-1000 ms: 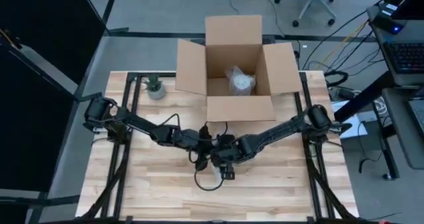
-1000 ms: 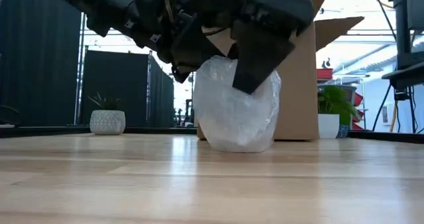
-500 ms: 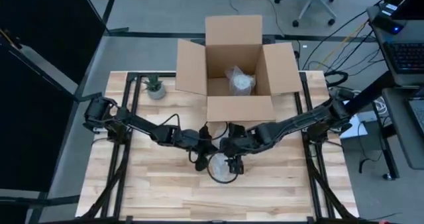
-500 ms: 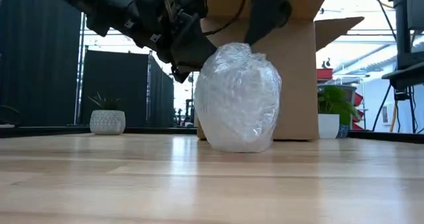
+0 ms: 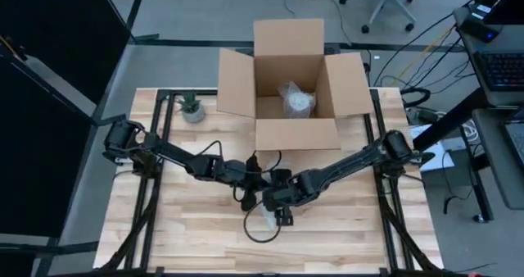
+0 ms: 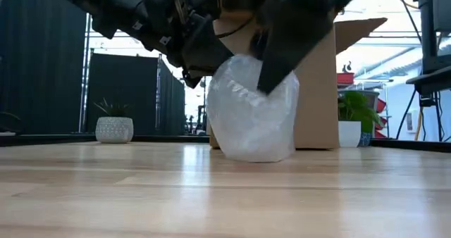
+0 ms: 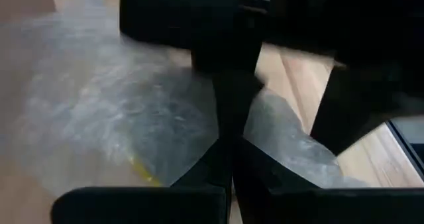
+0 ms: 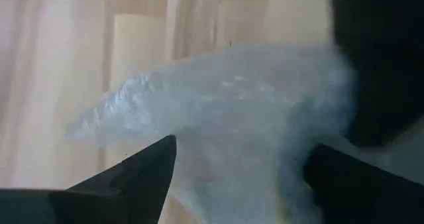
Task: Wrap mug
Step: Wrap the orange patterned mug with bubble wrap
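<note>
The mug is hidden inside a bundle of clear bubble wrap (image 6: 252,115) that stands on its bottom on the wooden table (image 6: 141,196), at the middle (image 5: 266,220) in the high view. My left gripper (image 7: 232,151) is at the bundle's upper left (image 6: 201,55), shut on the wrap. My right gripper (image 8: 242,151) hangs open over the bundle's top, one finger (image 6: 278,62) lying against its upper right side. My left gripper pinches a gathered part of the bubble wrap (image 7: 199,151) at the bundle's top between its two fingers, coming slanting down from the table's left. The bundle stands on the table. My right gripper comes down from above and the right, its open fingers (image 8: 142,164) astride the bundle's top (image 8: 232,105). One finger presses into the wrap's upper right side (image 6: 285,90), which is dented in there.
An open cardboard box (image 5: 291,84) stands at the table's far edge with another wrapped bundle (image 5: 296,99) inside. A small potted plant (image 5: 191,109) sits at the far left. Black cables hang in loops from my arms above the table.
My right gripper lifted off the bundle and drew back toward the far right, then came down again onto its top. The bundle's top, rounded while free, is pressed in again on its right side. The left gripper has kept its hold.
</note>
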### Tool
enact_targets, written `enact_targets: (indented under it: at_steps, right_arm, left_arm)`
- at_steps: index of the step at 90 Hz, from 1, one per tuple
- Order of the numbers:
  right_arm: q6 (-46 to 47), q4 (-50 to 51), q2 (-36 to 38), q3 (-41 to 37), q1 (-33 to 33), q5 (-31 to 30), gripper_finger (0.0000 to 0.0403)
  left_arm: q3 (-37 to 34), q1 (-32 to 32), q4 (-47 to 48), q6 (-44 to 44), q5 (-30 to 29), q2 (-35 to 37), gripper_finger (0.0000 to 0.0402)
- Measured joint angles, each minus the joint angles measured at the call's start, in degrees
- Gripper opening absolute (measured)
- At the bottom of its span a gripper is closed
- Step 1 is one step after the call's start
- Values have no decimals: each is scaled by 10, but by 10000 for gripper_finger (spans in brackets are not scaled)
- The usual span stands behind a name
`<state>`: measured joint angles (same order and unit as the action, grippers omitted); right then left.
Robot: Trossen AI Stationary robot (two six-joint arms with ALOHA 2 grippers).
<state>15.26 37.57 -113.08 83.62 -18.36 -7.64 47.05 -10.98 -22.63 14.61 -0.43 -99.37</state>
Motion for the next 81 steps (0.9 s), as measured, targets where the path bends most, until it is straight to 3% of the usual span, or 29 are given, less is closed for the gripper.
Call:
enact_targets:
  at_steps: [16, 34, 54, 81]
  right_arm:
    - [-11, -4, -39, 3, 11, -3, 283]
    - [-18, -9, -32, 1, 13, 1, 283]
    - [-6, -6, 17, -5, 15, 12, 283]
    - [26, 57, 142, -2, 11, -5, 283]
  left_arm:
    - [-1, -1, 3, 13, 0, 10, 0]
    - [-1, -2, 11, 13, 0, 24, 0]
    - [2, 1, 17, 0, 7, 2, 0]
    - [1, 1, 9, 0, 9, 0, 0]
